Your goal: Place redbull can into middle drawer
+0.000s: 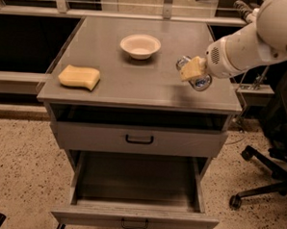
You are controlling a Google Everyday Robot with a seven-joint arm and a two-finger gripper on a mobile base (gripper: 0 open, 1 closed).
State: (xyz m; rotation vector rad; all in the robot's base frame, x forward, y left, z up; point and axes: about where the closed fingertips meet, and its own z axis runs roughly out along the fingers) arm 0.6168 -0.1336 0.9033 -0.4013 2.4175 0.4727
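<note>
The redbull can [199, 81] is a slim silver can held tilted above the right side of the cabinet top. My gripper [193, 71] is shut on it; the tan fingers [192, 69] clasp its body, and the round dark-rimmed end points down toward the camera. The white arm comes in from the upper right. The middle drawer [134, 218] is pulled fully open at the bottom of the cabinet, with a small black loop handle, and nothing shows inside it. The can is above and to the right of the drawer's opening.
A white bowl [140, 45] sits at the back middle of the grey cabinet top [135, 89]. A yellow sponge [79, 77] lies at the left. The upper drawer front [139, 139] is closed. An office chair base [260, 187] stands on the floor at the right.
</note>
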